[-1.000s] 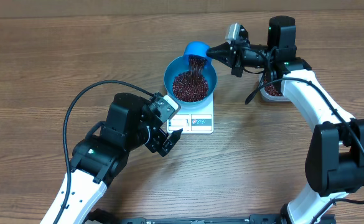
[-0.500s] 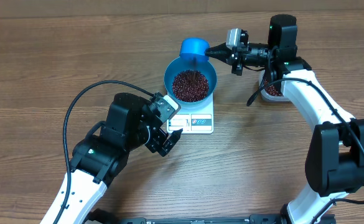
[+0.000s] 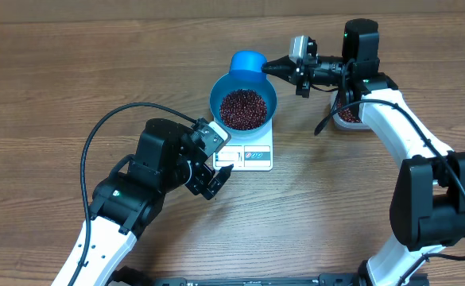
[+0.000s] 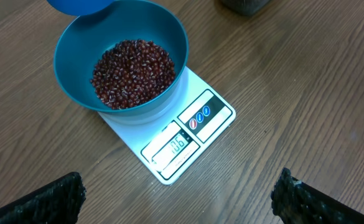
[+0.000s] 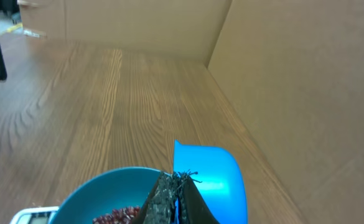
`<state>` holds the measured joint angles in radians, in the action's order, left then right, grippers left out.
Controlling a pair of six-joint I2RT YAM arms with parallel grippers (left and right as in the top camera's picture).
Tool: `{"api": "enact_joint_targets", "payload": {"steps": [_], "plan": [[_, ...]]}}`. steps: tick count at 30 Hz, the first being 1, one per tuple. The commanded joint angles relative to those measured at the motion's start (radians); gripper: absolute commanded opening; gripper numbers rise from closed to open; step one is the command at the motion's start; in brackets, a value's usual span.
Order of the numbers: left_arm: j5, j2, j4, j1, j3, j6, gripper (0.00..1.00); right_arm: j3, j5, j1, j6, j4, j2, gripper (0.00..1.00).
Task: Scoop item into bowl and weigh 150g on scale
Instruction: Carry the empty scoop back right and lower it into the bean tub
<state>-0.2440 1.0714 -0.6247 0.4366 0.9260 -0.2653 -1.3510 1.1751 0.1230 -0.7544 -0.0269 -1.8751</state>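
The blue bowl (image 3: 218,94) stands on the white scale (image 3: 248,155) and holds a heap of red-brown beans (image 3: 242,109). My right gripper (image 3: 273,67) is shut on the handle of a small blue scoop (image 3: 248,61), which is tipped on its side over the bowl's far rim. In the right wrist view the scoop (image 5: 216,177) sits just past the fingertips (image 5: 169,198), beside the bowl (image 5: 101,190). My left gripper (image 3: 216,176) hangs open near the scale's front corner. Its view shows the bowl (image 4: 70,68), the beans (image 4: 132,71) and the scale's lit display (image 4: 177,144).
A clear tub (image 3: 347,116) with more beans lies at the right, partly under the right arm. A black cable (image 3: 109,131) loops over the table left of the left arm. Cardboard walls (image 5: 294,74) stand behind the table.
A second ago beans were streaming from the scoop into the bowl. The stream has stopped, and the scoop has lifted slightly toward the far rim. The left arm has not moved.
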Motion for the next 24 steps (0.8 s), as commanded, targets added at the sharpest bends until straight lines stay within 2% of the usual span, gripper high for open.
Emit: {"api": "enact_joint_targets", "payload": {"steps": [1,10,18,21,24], "plan": [[-0.015,-0.013,0.0,-0.004,-0.007,-0.008,1.0,-0.003,0.016,-0.005,0.185,-0.038,-0.001,0.04],[-0.015,-0.013,0.0,-0.004,-0.007,-0.008,1.0,-0.004,0.016,-0.018,0.848,-0.367,-0.001,0.04],[-0.015,-0.013,0.0,-0.004,-0.007,-0.008,1.0,-0.005,0.009,-0.069,1.314,-0.719,-0.001,0.04],[-0.015,-0.013,0.0,-0.004,-0.007,-0.008,0.99,-0.006,-0.032,-0.092,1.473,-0.794,-0.001,0.04],[-0.015,-0.013,0.0,-0.004,-0.007,-0.008,0.99,-0.006,-0.079,-0.108,1.552,-0.802,-0.001,0.04]]}}
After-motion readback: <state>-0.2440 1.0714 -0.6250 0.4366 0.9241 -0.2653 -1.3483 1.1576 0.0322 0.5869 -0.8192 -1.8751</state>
